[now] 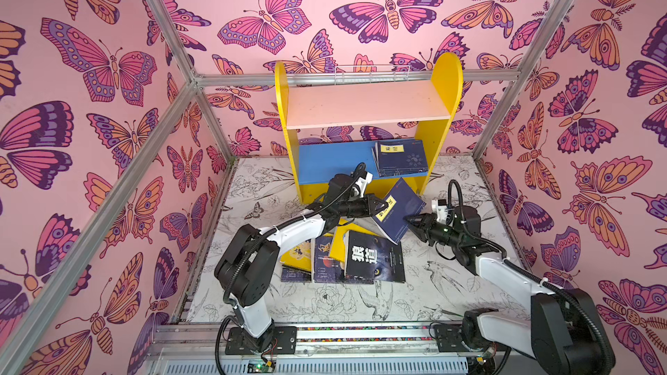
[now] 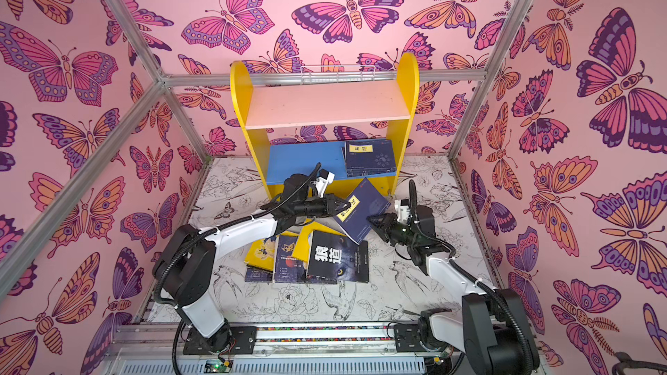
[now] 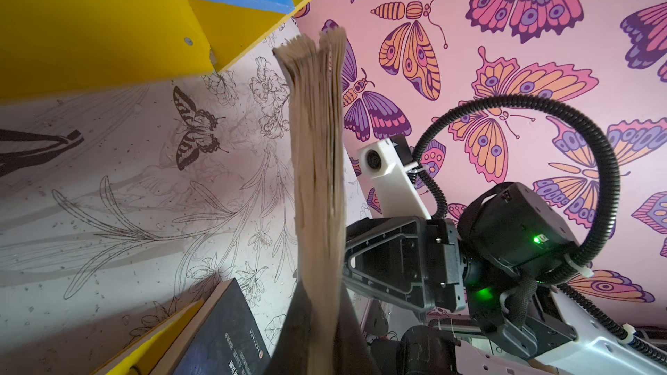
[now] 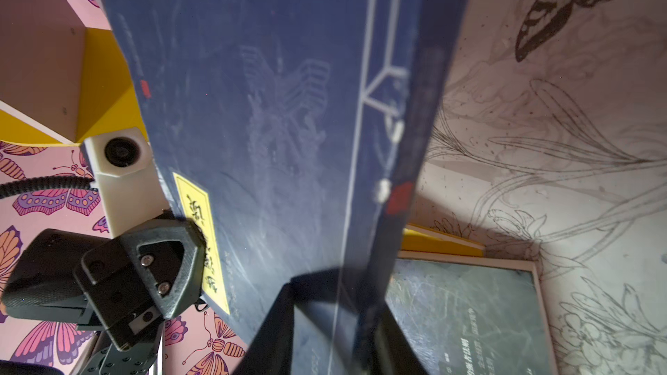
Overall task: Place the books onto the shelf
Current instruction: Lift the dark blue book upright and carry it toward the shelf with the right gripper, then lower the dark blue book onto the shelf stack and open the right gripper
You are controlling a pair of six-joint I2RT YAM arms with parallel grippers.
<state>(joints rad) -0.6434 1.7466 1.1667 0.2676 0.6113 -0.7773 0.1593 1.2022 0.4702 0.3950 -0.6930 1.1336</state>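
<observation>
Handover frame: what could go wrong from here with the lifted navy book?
1. The left tool pinches the navy book only at its yellow label while the right tool straddles its lower edge, jaws not visibly clamped; an early release could drop it onto the black book.
2. Its pages are bunched together, so the right tool is unlikely to catch only some.

Pink walls [image 1: 325,30] with big butterflies are standing around the tabletop [image 1: 325,304], which is showing drawn flowers and birds, while grey metal bars [image 1: 234,79] are framing the corners.
</observation>
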